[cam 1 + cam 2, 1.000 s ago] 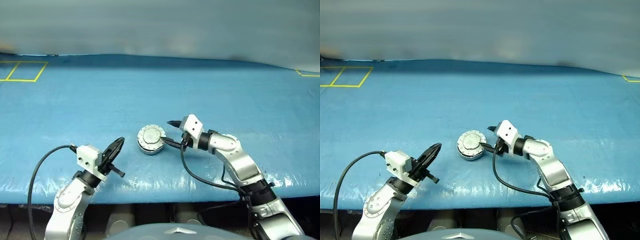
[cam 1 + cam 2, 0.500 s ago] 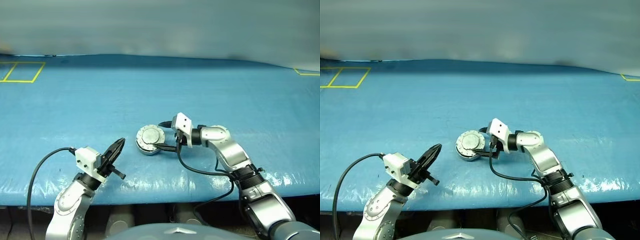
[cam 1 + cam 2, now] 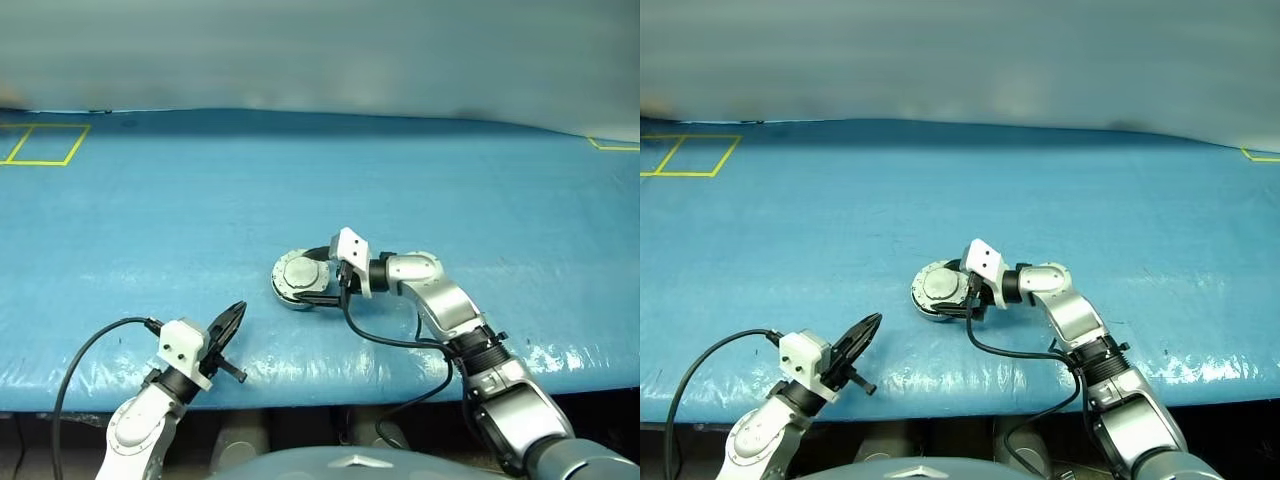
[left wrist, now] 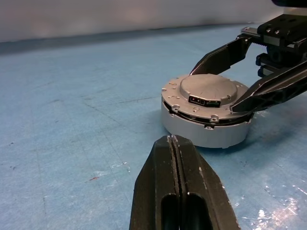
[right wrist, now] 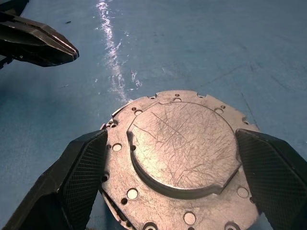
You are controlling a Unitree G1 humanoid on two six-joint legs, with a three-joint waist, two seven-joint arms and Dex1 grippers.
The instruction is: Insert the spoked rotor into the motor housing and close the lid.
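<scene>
The housing point(image 4: 207, 129) is seen as a short round grey metal drum standing on the blue mat point(image 3: 180, 200), near the mat's front edge. The lid point(image 5: 180, 143) is shut down flat on top of it: a grey disc with small holes round its rim and a raised, finely scratched circle in the middle, cut with one small notch. A dark seam runs round the drum between lid and housing. What lies inside the housing is hidden by the lid, so the rotor cannot be located.

The mat is a blue sheet with a faintly woven, scuffed surface and glossy wrinkles along the front edge. Yellow lines are marked on it far behind and to the left of the housing.

The right gripper point(image 5: 177, 191) is set at the housing from the right. Its two black, cross-hatched fingers point(image 5: 76, 177) are spread wide, one on each side of the lid rim. Whether they touch the rim cannot be told; no clamping is seen.

The left gripper point(image 4: 173, 143) is pointed at the housing from the front left, well apart from it. Its smooth black fingers are pressed together with nothing between them.
</scene>
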